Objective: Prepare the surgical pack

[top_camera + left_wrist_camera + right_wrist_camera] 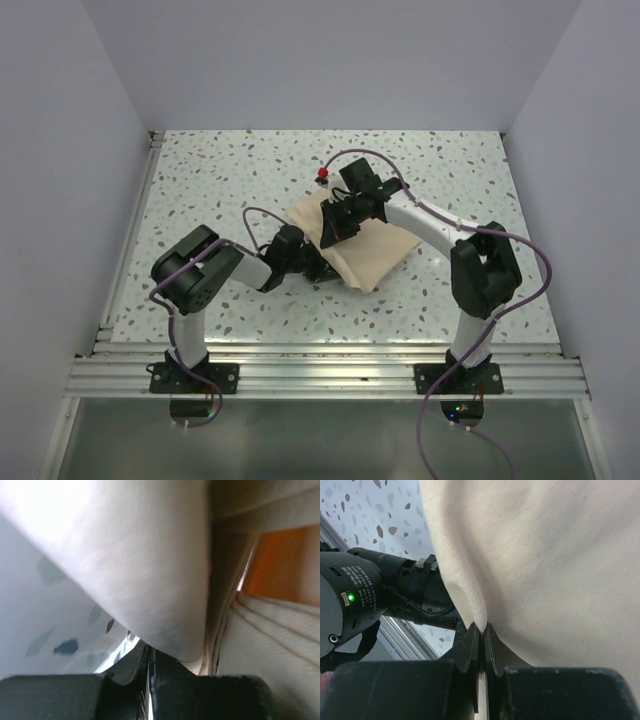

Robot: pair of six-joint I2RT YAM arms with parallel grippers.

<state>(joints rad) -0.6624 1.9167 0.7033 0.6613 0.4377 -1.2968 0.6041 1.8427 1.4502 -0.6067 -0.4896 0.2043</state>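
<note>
Speckled surface point(200, 180) runs under both sets of fingers. Tan cloth point(378, 252) is bundled mid-surface, lying btwn the two sets of fingers. Right fingers point(472, 642) are over the bundle's left part, nearly closed, w/ a fold of cloth nipped btwn the tips. Left fingers point(162, 669) sit low at the bundle's near edge, pressed tight together, tips right up against a fat fold. Can't tell if any layer's caught. Small red-and-white thing point(323, 178) just beyond right fingers is part of the right arm, at its cable's end.

Overhead view looks down from behind; both wrist views press close to cloth point(375, 255).
</note>
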